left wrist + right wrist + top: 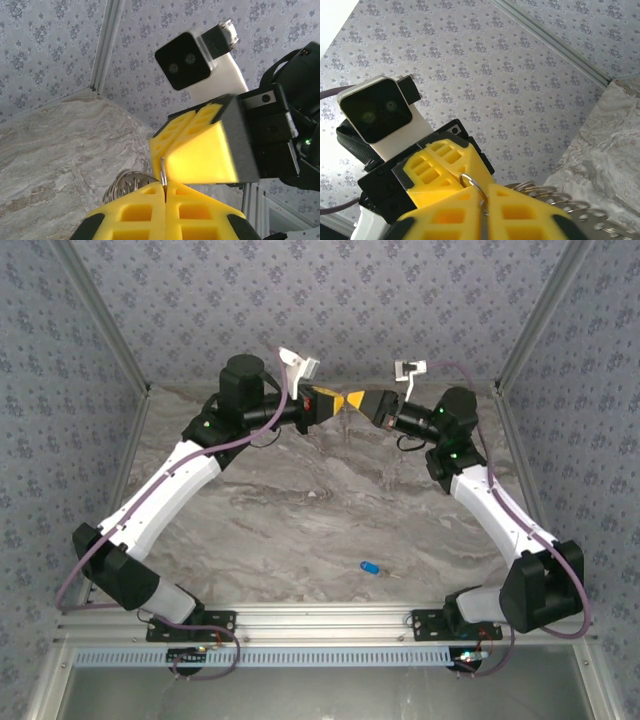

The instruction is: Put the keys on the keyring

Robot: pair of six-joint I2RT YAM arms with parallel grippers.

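Observation:
A small key [369,567] with a blue head lies alone on the marble near the front edge, far from both grippers. High above the back of the table, my left gripper [338,400] and right gripper [357,402] meet tip to tip. Between them is the keyring [163,171], a thin silver ring. The left gripper [165,186] is shut on its edge, and the right gripper [484,194] is closing on the keyring [473,182] from the other side. Several silver chain-like loops [560,200] hang beside the ring, and these loops [125,184] also appear behind my left fingers.
The marble table [300,510] is walled by patterned panels at the back and sides. Both arms arch up from their bases at the near rail [320,625]. A camera block [192,60] on the right wrist faces my left gripper closely.

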